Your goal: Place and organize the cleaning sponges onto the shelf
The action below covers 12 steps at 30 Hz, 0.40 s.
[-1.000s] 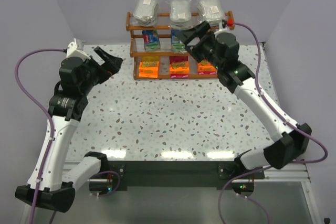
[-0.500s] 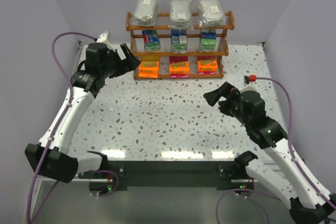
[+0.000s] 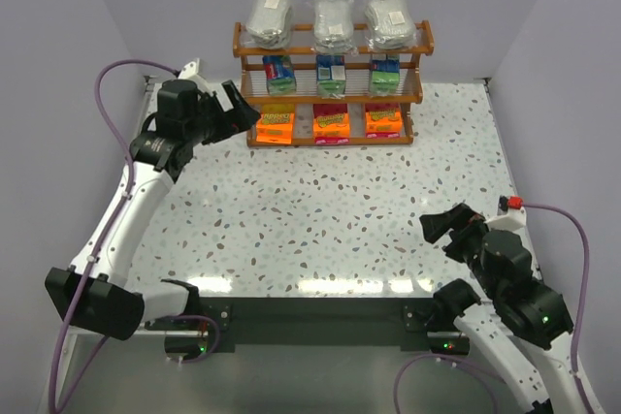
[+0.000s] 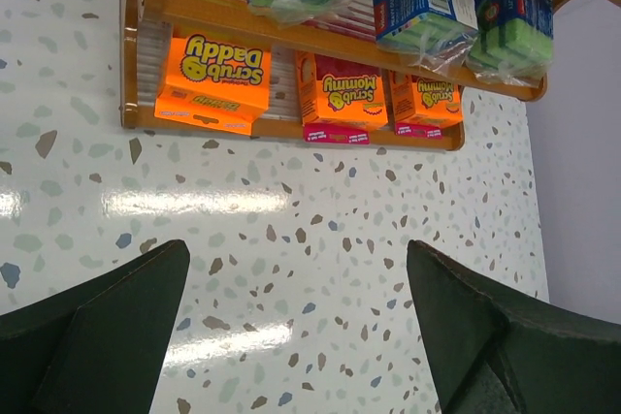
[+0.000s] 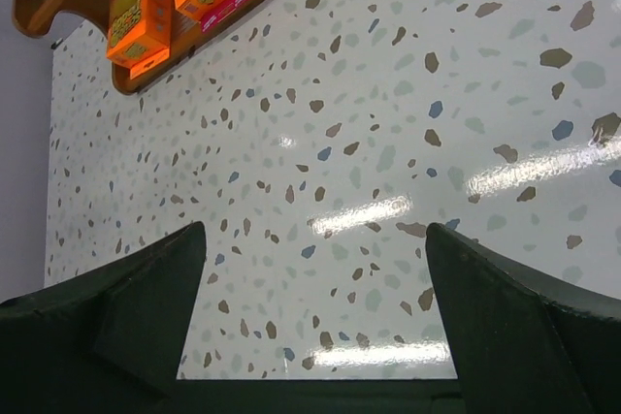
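Speckled table (image 3: pixel 330 210): shelf (image 3: pixel 413 97) with nine cleaning sponges (image 3: pixel 331 121) just ahead of left gripper (image 3: pixel 242 108) (jaws apart); right gripper (image 3: pixel 439 232), likewise spread, well back from it.

A second ago the right gripper (image 3: pixel 439 221) was up at the right end of the shelf (image 3: pixel 330 96), in front of the packs there. It has pulled all the way back and now hangs over the near right part of the table (image 3: pixel 320 210), well apart from the shelf. The green pack (image 3: pixel 385 73) it was hiding now shows in full. The left gripper (image 3: pixel 245 107) has moved only a little and is still just beside the shelf's left end.
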Tool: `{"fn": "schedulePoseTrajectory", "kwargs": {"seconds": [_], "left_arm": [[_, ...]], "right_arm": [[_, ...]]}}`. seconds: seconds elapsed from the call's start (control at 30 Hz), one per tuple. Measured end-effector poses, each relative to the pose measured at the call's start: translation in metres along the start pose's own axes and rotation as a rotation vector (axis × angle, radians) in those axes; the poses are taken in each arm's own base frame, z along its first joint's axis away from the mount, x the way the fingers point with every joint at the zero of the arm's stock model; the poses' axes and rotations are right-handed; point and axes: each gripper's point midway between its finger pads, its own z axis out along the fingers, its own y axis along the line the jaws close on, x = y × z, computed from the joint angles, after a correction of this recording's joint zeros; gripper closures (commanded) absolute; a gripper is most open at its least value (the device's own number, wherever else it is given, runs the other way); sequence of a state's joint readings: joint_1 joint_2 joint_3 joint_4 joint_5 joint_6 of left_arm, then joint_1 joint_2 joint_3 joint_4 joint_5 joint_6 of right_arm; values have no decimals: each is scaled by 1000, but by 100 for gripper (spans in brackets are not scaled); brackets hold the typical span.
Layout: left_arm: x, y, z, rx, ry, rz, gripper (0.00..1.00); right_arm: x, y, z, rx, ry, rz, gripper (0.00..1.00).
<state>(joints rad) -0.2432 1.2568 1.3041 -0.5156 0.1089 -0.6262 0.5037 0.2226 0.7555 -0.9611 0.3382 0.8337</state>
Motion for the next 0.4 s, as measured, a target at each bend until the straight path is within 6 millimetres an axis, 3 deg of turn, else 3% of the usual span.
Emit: {"fn": "schedulePoseTrajectory", "kwargs": {"seconds": [0.4], "left_arm": [[11,0,-25,24,-10,-33,0]], "right_arm": [[3,-10,1,37,-1,8,2]]}}
